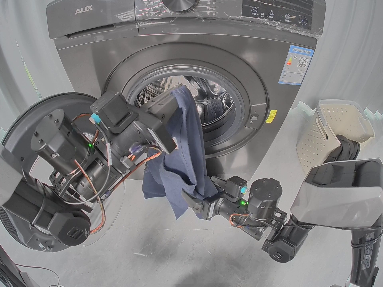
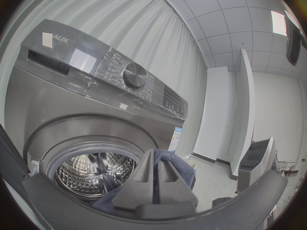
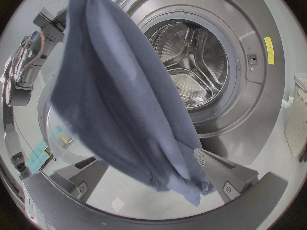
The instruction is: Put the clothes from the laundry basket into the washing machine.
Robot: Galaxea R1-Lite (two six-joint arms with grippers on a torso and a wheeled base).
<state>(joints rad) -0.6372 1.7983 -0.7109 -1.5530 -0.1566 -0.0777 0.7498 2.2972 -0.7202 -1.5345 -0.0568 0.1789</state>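
Observation:
A dark blue garment hangs in front of the washing machine's open drum. My left gripper is shut on the garment's top edge at the rim of the opening; in the left wrist view its fingers pinch the blue cloth. My right gripper sits low by the garment's bottom end, open. In the right wrist view the cloth drapes between its spread fingers. The cream laundry basket stands at the right with a dark garment over its rim.
The round machine door is swung open at the left, behind my left arm. Grey floor lies below the machine. Curtains hang behind and beside the machine.

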